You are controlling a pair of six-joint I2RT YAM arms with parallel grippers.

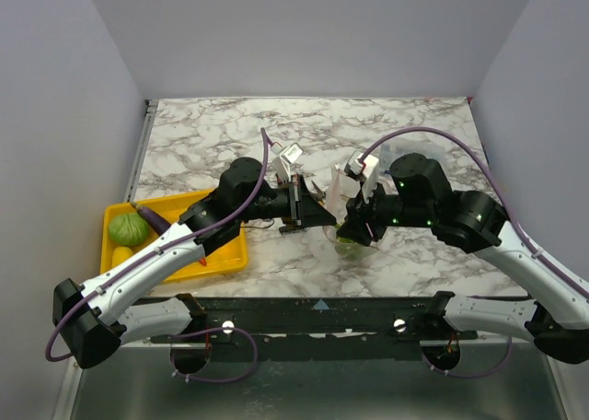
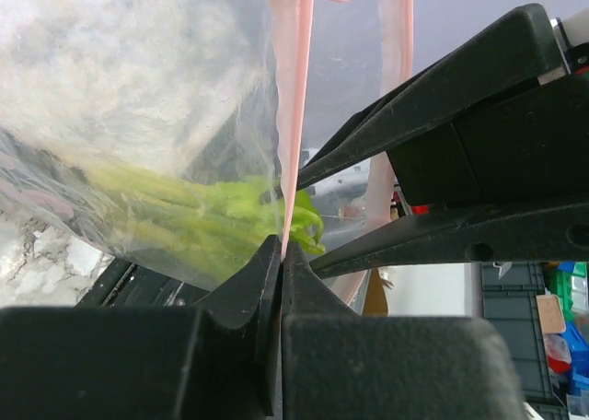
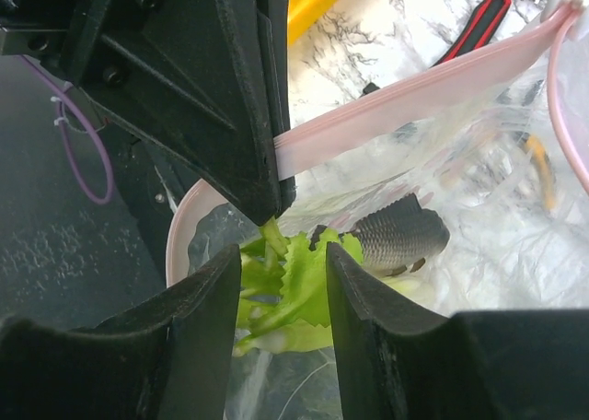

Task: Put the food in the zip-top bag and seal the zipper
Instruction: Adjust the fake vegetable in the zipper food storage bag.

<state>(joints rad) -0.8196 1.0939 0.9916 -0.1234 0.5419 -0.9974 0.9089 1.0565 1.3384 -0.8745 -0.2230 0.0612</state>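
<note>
Fingers of the left arm [image 2: 281, 252] are pressed together on the pinkish zipper strip [image 2: 293, 116] of a clear floppy zip-top bag [image 2: 138, 88], pinching one lip of its mouth so the bag hangs from that grip. The bag sits near the middle of the white marbled bench [image 1: 230, 134], a little towards the near edge, between the two arms. The other lip of the strip bows away from the pinched one, so the mouth gapes and the zipper is not sealed. The fingers of the right arm [image 3: 283, 263] stand apart with a moderate gap, right at the bag's mouth and just beside the left arm's fingers. The leafy top of a long green celery [image 3: 294, 286] fills that gap, but I cannot tell whether the fingers press on it. The celery's stalk lies inside the bag, slanting down towards its bottom. A silvery scaled fish [image 3: 400, 236] is in the bag too, just beside the celery leaves. A yellow tray [image 1: 230, 252] sits at the bench's left edge near the near-left corner, partly covered by the left arm. It holds a round green fruit [image 1: 129, 228], a purple piece [image 1: 154, 222] touching it, and a yellow piece [image 1: 121, 254]. A red-and-black utility knife [image 3: 479, 24] lies on the bench beyond the bag, seen from the right wrist.
</note>
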